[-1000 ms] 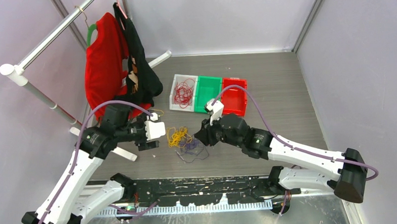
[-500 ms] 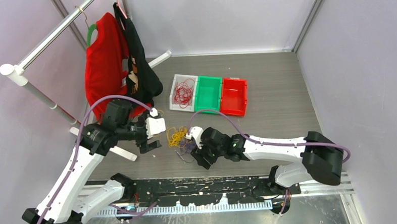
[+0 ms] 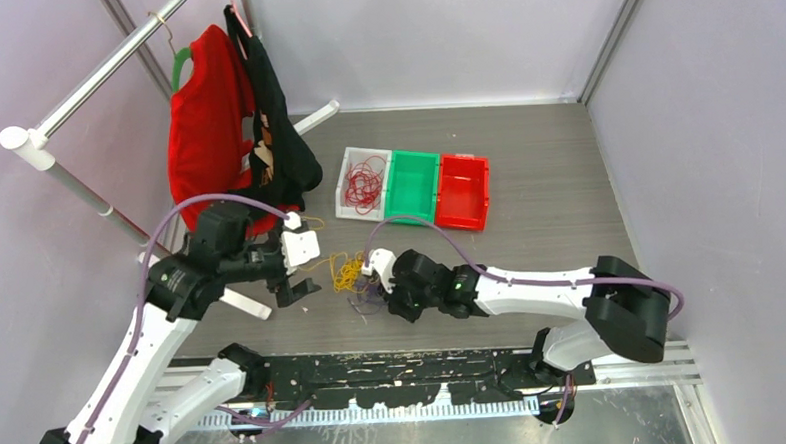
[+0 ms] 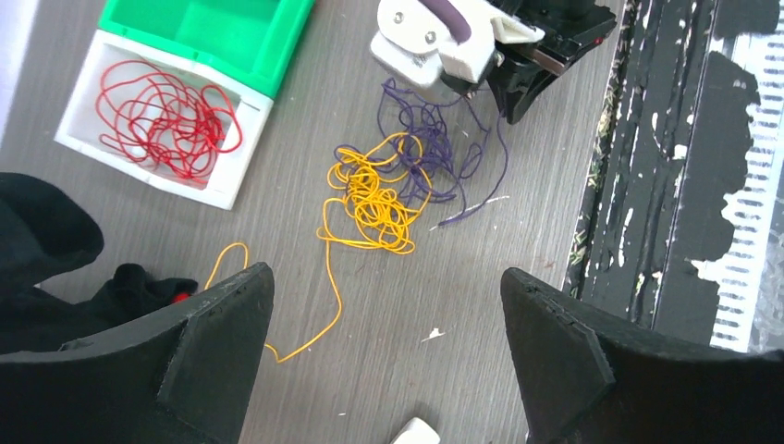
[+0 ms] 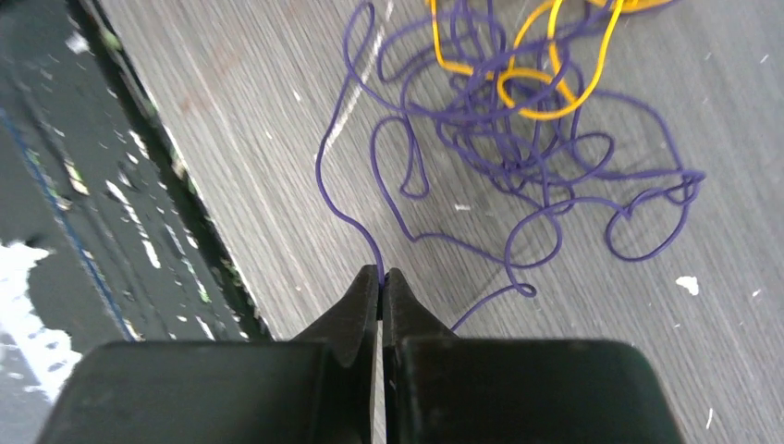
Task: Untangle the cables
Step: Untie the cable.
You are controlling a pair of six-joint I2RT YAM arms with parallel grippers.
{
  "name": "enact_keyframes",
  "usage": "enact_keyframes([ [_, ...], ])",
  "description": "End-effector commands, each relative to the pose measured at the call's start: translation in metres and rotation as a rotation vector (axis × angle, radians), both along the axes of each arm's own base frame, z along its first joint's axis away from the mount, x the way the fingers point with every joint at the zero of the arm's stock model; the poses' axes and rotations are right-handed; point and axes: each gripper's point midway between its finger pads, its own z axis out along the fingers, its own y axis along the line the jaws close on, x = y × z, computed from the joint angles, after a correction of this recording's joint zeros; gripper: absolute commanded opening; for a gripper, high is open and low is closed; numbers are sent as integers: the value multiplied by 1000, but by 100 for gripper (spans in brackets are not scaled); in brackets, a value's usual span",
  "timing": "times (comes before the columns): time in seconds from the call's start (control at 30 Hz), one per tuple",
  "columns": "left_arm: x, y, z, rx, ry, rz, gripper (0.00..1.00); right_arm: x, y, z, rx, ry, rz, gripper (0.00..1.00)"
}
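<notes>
Purple cable (image 5: pixel 481 125) runs right into the tip of the right claw (image 5: pixel 381 277), which is clenched tight on 1 thin strand of it, low over the near edge of the table (image 3: pixel 547 175). Just past the claw, the rest of that cable lies in a loose pile of loops on the wood. The yellow cable (image 4: pixel 374 199) lies touching it, and a few yellow loops go over and under the purple ones, so the 2 are tangled together there. Off to the side, the left claw (image 4: pixel 385 277) hangs above the table with its fingers spread wide and nothing in them, and 1 long yellow tail runs out below it. Farther back, the red cable (image 4: pixel 162 116) sits by itself in the white bin (image 4: pixel 245 153). If the right claw pulls now, the yellow cable may get dragged along, since nothing holds it down. A hard tug could also pull the tangle tighter, or the thin strand could slip out of the pinch.
</notes>
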Motion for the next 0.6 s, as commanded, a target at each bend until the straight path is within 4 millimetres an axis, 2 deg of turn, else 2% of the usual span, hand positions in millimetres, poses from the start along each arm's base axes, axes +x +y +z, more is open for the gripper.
enact_keyframes([
  [0.0, -10, -3, 21, -105, -51, 6, 92, 4, 31, 67, 267, -66, 8, 1],
  [0.17, -30, -5, 14, -128, -13, -55, 92, -7, 40, 133, 462, -69, 39, 1],
  [0.27, -32, -8, 12, -140, -9, -77, 90, -15, 46, 173, 557, -66, 81, 1],
  [0.47, -25, -23, 29, -195, -68, -149, 88, -26, 59, 209, 613, -23, 152, 1],
  [0.57, -24, -31, 35, -201, -54, -188, 81, -28, 68, 225, 640, -15, 178, 1],
])
